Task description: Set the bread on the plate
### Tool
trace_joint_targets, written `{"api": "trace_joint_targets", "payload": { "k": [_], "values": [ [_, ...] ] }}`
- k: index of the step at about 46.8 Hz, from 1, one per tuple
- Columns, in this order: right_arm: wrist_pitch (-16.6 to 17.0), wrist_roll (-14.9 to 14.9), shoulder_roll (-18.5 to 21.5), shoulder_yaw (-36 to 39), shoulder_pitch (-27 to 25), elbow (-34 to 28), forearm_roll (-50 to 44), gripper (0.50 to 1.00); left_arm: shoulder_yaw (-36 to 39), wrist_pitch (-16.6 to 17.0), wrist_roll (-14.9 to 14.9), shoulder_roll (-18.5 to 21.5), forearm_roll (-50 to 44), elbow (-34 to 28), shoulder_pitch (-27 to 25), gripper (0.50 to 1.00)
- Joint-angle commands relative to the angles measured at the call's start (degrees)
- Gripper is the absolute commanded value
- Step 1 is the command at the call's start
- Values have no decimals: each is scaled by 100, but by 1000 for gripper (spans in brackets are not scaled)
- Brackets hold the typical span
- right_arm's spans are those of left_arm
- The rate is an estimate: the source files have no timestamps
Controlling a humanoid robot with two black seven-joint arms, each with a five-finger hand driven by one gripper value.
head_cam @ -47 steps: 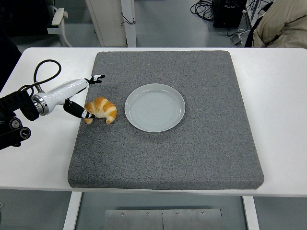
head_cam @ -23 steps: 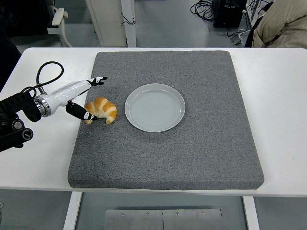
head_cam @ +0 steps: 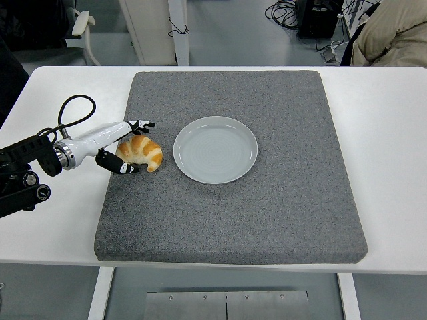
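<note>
A golden croissant [head_cam: 148,154] lies on the grey mat [head_cam: 280,200], just left of the empty white plate [head_cam: 215,149]. My left hand [head_cam: 139,146] comes in from the left edge and straddles the croissant's left end. Its upper fingers [head_cam: 143,124] hover just above the bread's top, and the thumb [head_cam: 124,167] sits low against its near left tip. The fingers are still spread and the bread rests flat on the mat. The right arm is out of view.
The mat covers most of the white table [head_cam: 390,153]. A person in beige clothing [head_cam: 393,33] sits at the top right, with cables [head_cam: 287,10] on the floor behind. A chair [head_cam: 81,25] stands at the top left.
My left hand has moved right and down toward the croissant. The upper fingers have dropped from well above it to just over its top. The bread and the plate have not moved.
</note>
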Motion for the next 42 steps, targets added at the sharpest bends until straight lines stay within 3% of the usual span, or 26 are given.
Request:
{"api": "trace_joint_targets", "payload": {
  "k": [1,13,14,16,17,30,42],
  "values": [
    [0,0,0,8,0,-2,0,1000,0,-1,-39,-3,-1,19,3,766],
    [0,0,0,8,0,-2,0,1000,9,-1,-57,-12,-1,37,12,627],
    [0,0,0,-1,0,-2,0,1000,17,-1,-65,-12,-1,37,12,604],
    [0,0,0,-1,0,-2,0,1000,35,-1,-57,-12,8,46,12,509],
    [0,0,0,-1,0,-2,0,1000,52,8,-57,-12,8,55,12,500],
    [0,0,0,-1,0,-2,0,1000,9,-1,-74,6,-19,63,-102,500],
    [0,0,0,-1,0,-2,0,1000,-53,-36,-180,111,-89,55,-559,500]
  ]
}}
